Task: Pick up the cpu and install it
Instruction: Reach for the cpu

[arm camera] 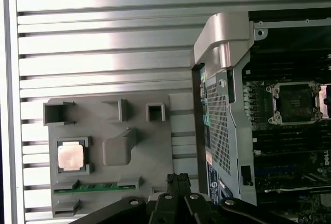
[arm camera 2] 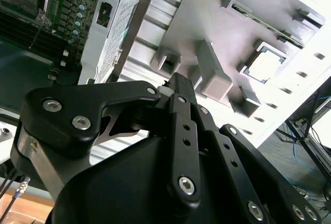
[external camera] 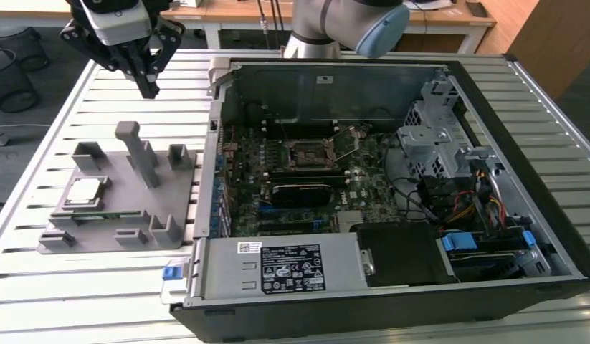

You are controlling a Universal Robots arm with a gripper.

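The cpu point(external camera: 84, 192) lies flat in a pocket of the grey fixture block point(external camera: 170, 208) at the exterior view's left, silvery top up; both wrist views show it too, cpu point(arm camera: 70, 157) and cpu point(arm camera 2: 266, 63). My gripper point(external camera: 148, 87) hangs high above the slatted table, beyond the fixture's far edge and apart from the cpu. Its fingers point(arm camera: 178, 181) are shut together and hold nothing. The motherboard socket point(external camera: 309, 152) sits inside the open computer case, with its black frame visible, socket point(arm camera: 295, 102).
The open computer case point(external camera: 524, 215) takes up the table's middle and the exterior view's right, with drive cages, cables and a power supply inside. Upright posts point(external camera: 132, 147) rise from the fixture. A green memory stick point(arm camera: 93, 188) lies in a fixture slot. Wire baskets point(external camera: 13, 68) stand off the table.
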